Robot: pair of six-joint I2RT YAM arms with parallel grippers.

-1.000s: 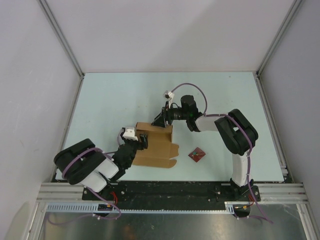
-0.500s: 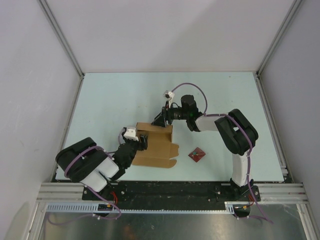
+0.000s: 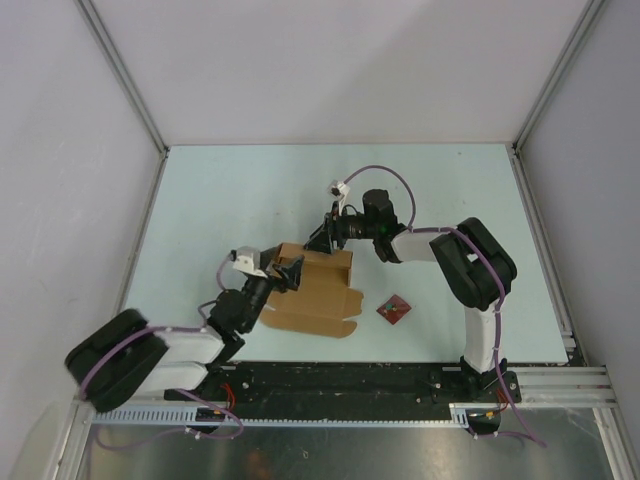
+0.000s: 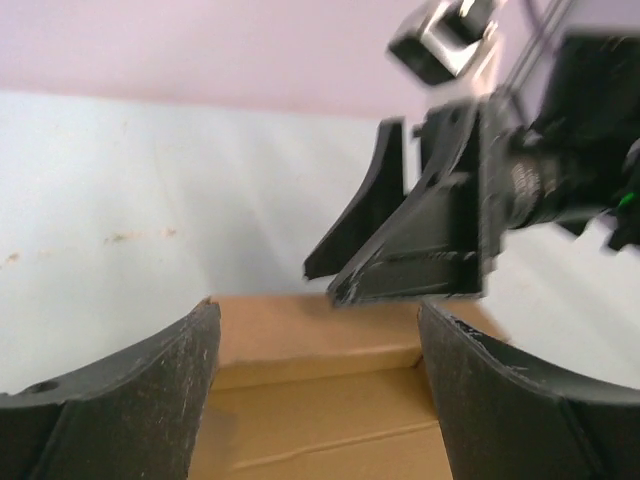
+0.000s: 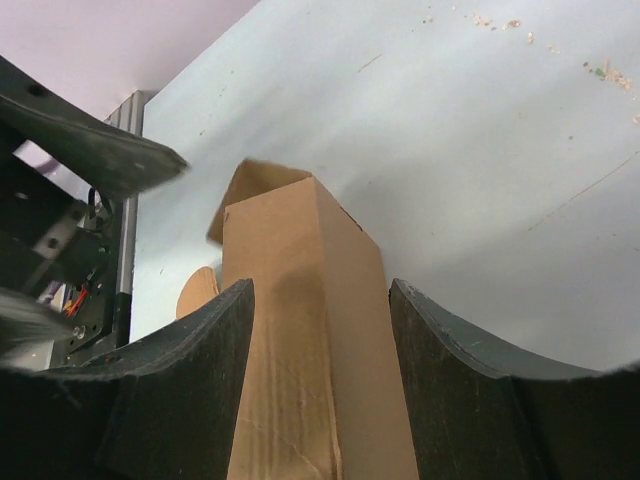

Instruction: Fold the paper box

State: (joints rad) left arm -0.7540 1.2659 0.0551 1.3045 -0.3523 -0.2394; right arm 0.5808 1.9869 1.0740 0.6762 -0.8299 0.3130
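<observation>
The paper box [image 3: 318,297] is a brown kraft sheet lying near the table's front, with its far wall raised. My left gripper [image 3: 290,272] is open over the box's left far corner. In the left wrist view [image 4: 318,310] its jaws stand apart with the cardboard [image 4: 320,400] between and below them. My right gripper [image 3: 323,243] is at the box's far edge. In the right wrist view [image 5: 320,300] it is open, its jaws on either side of the raised wall [image 5: 300,340]. The right gripper's fingers [image 4: 420,250] show just beyond the box in the left wrist view.
A tiny dark red square item [image 3: 393,308] lies on the pale table [image 3: 250,190] to the right of the box. Metal frame rails run along the table's sides and front edge [image 3: 350,378]. The grey walls stand close on both sides.
My left arm has swung out to the left and stretched, with its gripper moved up over the box's corner. The box has shifted slightly right. The right arm has barely moved.
</observation>
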